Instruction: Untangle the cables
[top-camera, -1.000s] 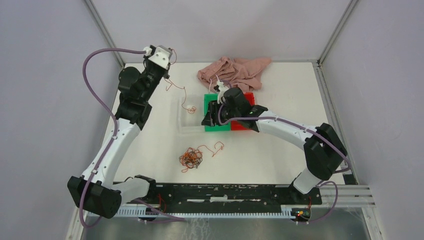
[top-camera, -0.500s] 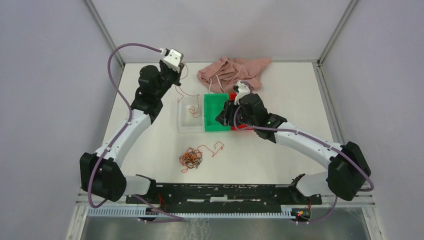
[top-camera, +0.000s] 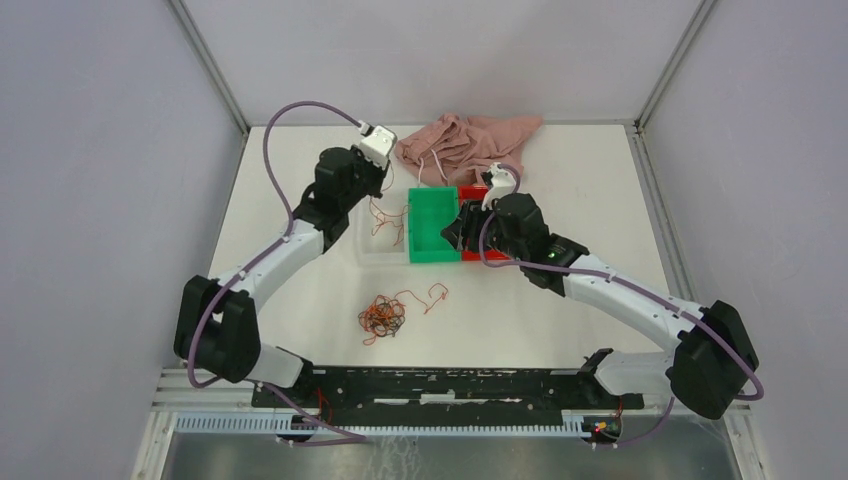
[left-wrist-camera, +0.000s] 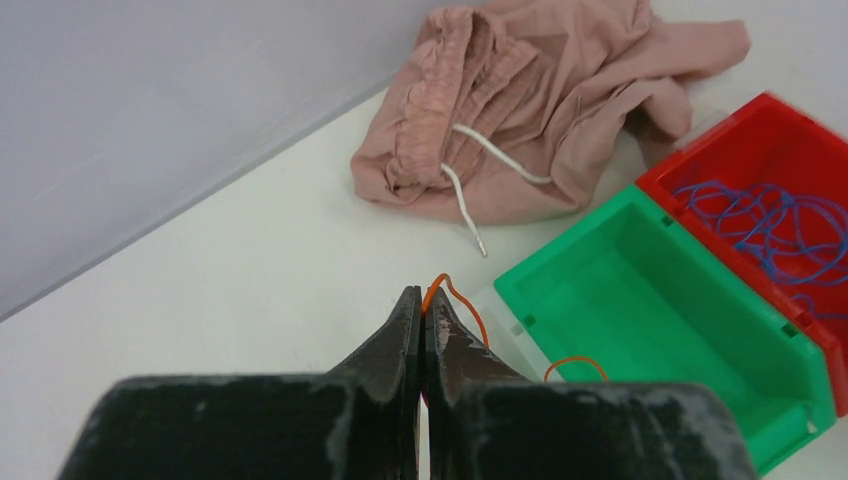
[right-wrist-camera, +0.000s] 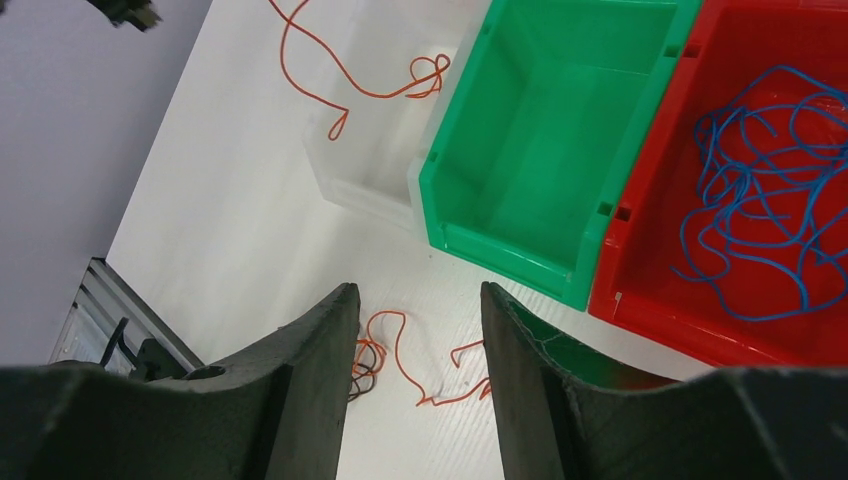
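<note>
Three bins in a touching row: clear (right-wrist-camera: 368, 196), green (right-wrist-camera: 500, 250), red (right-wrist-camera: 640, 225); one pink garment (left-wrist-camera: 540, 90) behind them; two grippers. Cables: one thin, curly orange strand (right-wrist-camera: 340, 70) pinched in the closed jaws of the left gripper (left-wrist-camera: 421, 300), lower loops hanging into the clear bin; a loose blue bundle (right-wrist-camera: 760, 200) lying in the red bin; one small orange-and-dark tangle (top-camera: 383, 317) on the white table (top-camera: 560, 310), well apart from the bins. Right gripper (right-wrist-camera: 420, 300) hovers by the green and red bins, jaws half open, holding nothing.
</note>
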